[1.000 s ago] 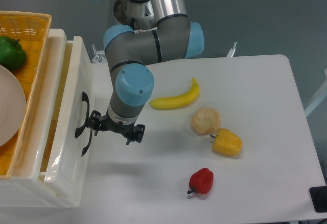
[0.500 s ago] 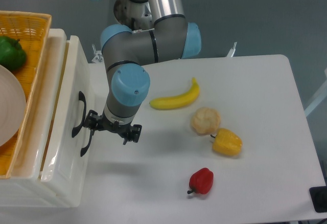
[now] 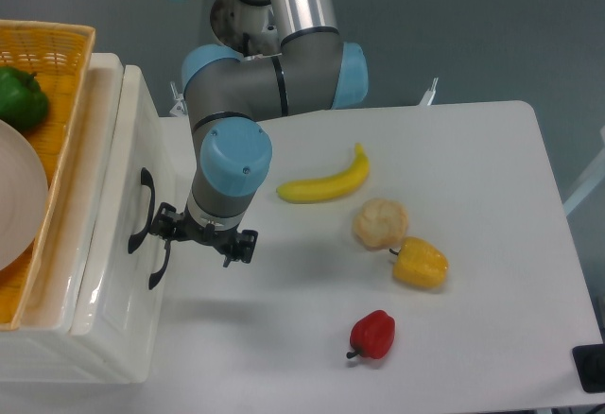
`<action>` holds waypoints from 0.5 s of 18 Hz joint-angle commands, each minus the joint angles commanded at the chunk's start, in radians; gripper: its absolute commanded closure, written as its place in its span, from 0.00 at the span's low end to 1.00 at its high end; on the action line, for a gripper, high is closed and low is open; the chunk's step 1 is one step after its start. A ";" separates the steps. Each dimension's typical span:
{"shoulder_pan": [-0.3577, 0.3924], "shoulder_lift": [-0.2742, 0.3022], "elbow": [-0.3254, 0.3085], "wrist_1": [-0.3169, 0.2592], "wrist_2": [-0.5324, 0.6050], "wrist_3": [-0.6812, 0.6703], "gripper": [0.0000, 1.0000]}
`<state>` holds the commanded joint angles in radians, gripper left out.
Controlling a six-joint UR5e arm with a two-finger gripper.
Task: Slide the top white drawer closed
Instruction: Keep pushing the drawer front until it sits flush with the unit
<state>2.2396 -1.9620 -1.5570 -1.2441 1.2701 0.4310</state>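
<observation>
top white drawer (image 3: 113,234) front just left of gripper (image 3: 202,237).

On the white desk (image 3: 492,168) we see a banana (image 3: 324,183) lying near the middle, with a pale, lumpy round item (image 3: 381,222) just below and right of it. Touching that item's lower right is a yellow bell pepper (image 3: 421,263). A red bell pepper (image 3: 373,335) sits apart, nearer the front edge. At far left, a yellow wicker basket (image 3: 59,55) holds a green pepper (image 3: 19,97) and a white plate (image 3: 17,201).

Pincer (image 3: 201,237) at top white drawer (image 3: 118,234) front.
</observation>
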 joint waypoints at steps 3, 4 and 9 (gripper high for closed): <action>0.000 0.002 0.000 0.000 -0.009 0.000 0.00; 0.000 0.002 0.000 0.003 -0.015 0.000 0.00; 0.002 0.002 0.000 0.008 -0.014 0.000 0.00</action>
<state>2.2411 -1.9604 -1.5570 -1.2364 1.2563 0.4310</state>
